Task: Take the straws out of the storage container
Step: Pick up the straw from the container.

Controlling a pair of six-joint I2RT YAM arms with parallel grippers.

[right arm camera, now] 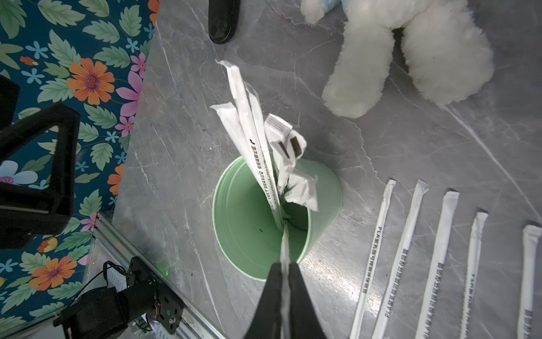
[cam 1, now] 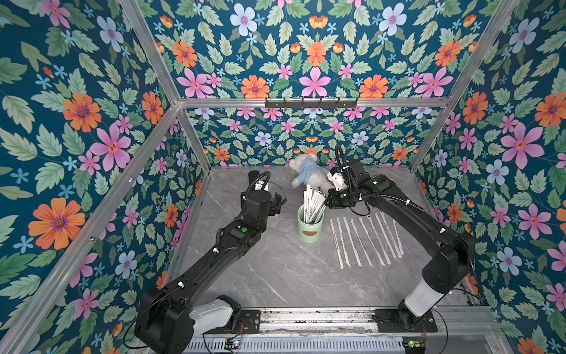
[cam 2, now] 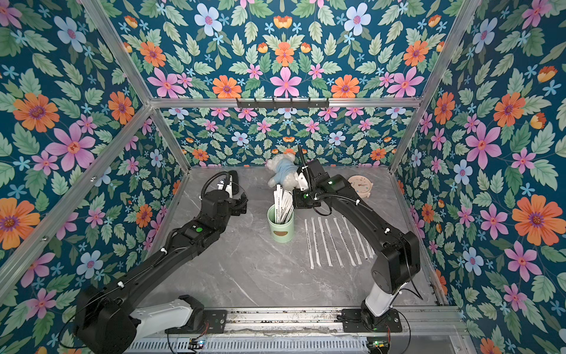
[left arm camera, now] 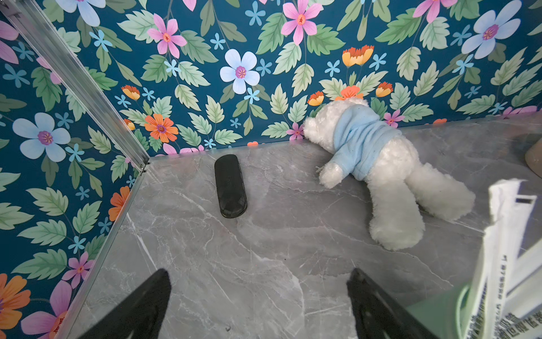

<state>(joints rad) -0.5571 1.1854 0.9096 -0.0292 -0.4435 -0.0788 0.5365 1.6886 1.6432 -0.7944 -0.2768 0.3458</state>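
Green cup [cam 1: 310, 228] holds several straws [cam 1: 313, 203]; a row [cam 1: 366, 242] already lies on the table [cam 1: 275, 275] beside it, so the task seems over half done; right gripper [right arm camera: 284, 268] is clamped on one straw in the cup; left gripper [left arm camera: 258, 293] gapes, empty.

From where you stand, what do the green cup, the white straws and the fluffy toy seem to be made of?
The cup: smooth mint green with faint ridges inside and a soft sheen; painted metal or plastic, I cannot tell which.
The straws: matte white paper wrappers, creased and crumpled at the ends, printed.
The toy: fluffy white plush, blue fleecy top.
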